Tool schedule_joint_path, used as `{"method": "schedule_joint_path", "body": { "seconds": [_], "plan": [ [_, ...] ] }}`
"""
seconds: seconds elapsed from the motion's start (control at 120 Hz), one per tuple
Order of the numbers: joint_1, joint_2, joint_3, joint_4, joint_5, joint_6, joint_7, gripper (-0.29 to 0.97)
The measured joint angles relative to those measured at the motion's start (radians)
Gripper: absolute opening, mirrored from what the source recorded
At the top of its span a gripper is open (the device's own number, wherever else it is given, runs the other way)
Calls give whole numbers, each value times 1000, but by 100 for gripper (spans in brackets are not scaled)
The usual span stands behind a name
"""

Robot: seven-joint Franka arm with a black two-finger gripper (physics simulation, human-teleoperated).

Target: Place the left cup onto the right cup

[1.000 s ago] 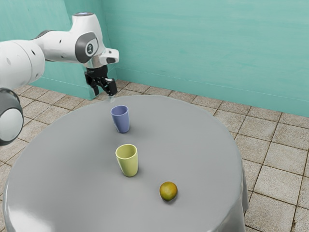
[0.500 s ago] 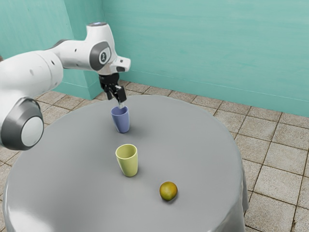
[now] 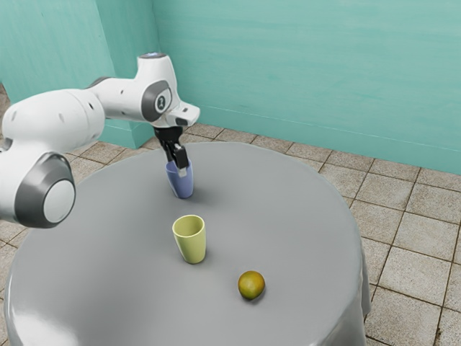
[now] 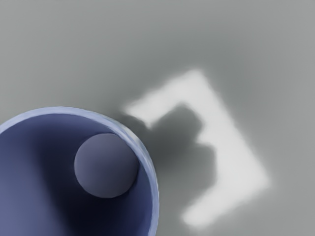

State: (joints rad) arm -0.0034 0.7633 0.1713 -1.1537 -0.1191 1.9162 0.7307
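Claw: the claw (image 3: 181,167) is seen at the end of the white arm (image 3: 86,115), pointing down at the top of the blue cup. Its lower end overlaps the cup's rim in the exterior view. Whether it is open or closed, or has hold of anything, cannot be told.

Blue cup: the blue cup (image 3: 181,184) stands upright on the grey worktop (image 3: 288,216), directly under the claw and touching or nearly touching it. Which of the two cannot be made out.

Blue cup from the hand: the cup's inside (image 4: 74,187) is looked into from above, with its round bottom visible. Part of the rim is cut off by the picture's edge.

Yellow-green cup: a yellow-green cup (image 3: 189,238) stands upright, well apart from the claw, nearer the exterior camera than the blue cup.

Fruit: a round orange-green fruit (image 3: 251,285) lies farther still from the claw, beyond the yellow-green cup and toward the exterior view's right.

Writing: a small dark mark is seen on the round joint cap (image 3: 160,101) just above the claw, but it cannot be read. No lettering is seen on either cup.

Hard to make out: beside the blue cup, a bright angular patch (image 4: 231,162) lies on the worktop (image 4: 147,49), with a dark blocky shadow (image 4: 187,142) cut into it. The shadow's outline is soft.
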Motion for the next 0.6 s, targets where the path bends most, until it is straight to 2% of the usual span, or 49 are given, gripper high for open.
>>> {"method": "schedule_joint_path", "body": {
  "seconds": [0.6],
  "plan": [
    [6,72,-18,55,-1,21,98,65]
  ]
}}
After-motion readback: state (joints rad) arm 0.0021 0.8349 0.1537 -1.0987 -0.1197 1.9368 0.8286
